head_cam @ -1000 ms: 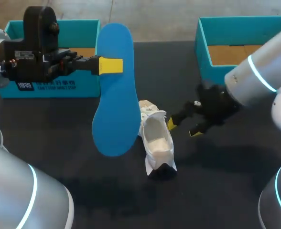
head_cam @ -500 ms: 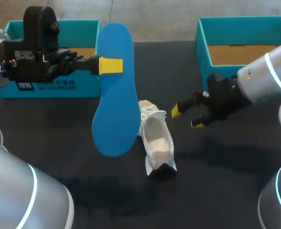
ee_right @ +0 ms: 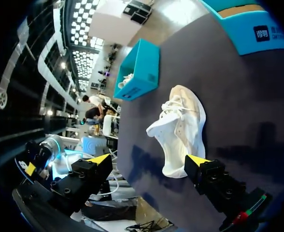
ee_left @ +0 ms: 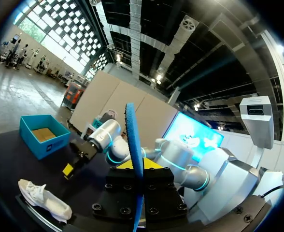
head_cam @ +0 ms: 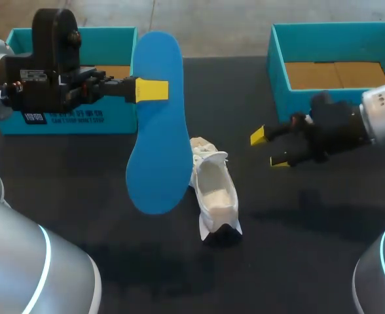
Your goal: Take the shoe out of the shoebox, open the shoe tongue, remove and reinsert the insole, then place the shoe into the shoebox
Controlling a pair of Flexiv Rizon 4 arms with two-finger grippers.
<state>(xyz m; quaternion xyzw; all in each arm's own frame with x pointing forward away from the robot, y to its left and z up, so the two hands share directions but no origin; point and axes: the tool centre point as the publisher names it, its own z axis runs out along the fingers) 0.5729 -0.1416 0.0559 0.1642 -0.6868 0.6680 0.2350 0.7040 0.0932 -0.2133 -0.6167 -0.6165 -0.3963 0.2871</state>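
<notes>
Left claw [head_cam: 152, 89] clenched on blue insole [head_cam: 154, 150] near one end. Insole held flat-on, raised over counter [head_cam: 297, 248], free end hanging beside shoe [head_cam: 215, 193]; probably poised for reinsertion.
Shoe lies on counter, mid-scene, outside both boxes, opening up and apparently spread, so insole can slide in.
Right claw [head_cam: 269, 149] released, empty, hovering apart from shoe on side of right shoebox [head_cam: 279, 78]; likely placed to steady shoe.
Left shoebox [head_cam: 114, 121] sits behind left arm.
</notes>
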